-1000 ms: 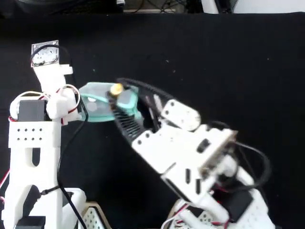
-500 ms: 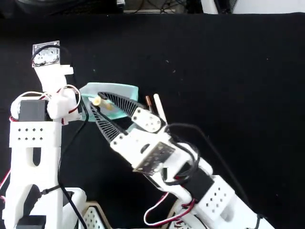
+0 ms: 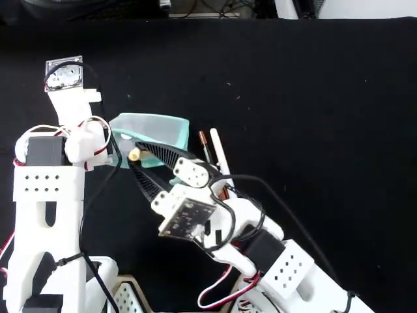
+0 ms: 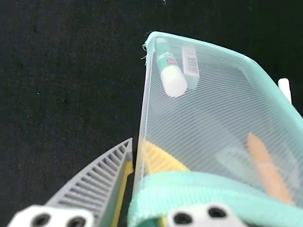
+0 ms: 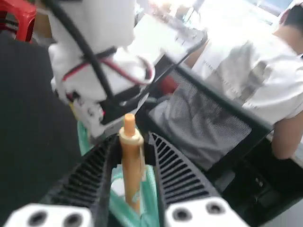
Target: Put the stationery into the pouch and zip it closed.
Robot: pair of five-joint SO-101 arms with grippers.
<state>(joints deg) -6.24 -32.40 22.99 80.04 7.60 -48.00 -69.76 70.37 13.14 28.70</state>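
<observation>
My left gripper (image 3: 115, 146) is shut on the rim of the teal mesh pouch (image 3: 154, 130) and holds it up at the table's left. In the left wrist view the pouch (image 4: 213, 118) hangs from that gripper (image 4: 141, 163), with a white tube (image 4: 171, 78) and an orange pen (image 4: 266, 163) inside. My right gripper (image 3: 139, 160) is shut on a tan pen (image 3: 135, 154) right at the pouch's near edge. The right wrist view shows that pen (image 5: 130, 161) upright between the black fingers (image 5: 90, 179), over the teal rim (image 5: 147, 189).
A brown pen (image 3: 204, 145) and a white pen (image 3: 218, 152) lie side by side on the black cloth, just right of the pouch. The left arm's white base (image 3: 45, 195) stands at the front left. The black table stretches open to the right and back.
The right gripper has swung left and toward the front with the tan pen, off the pouch's top to its near edge. The pouch and the two loose pens now show more fully.
</observation>
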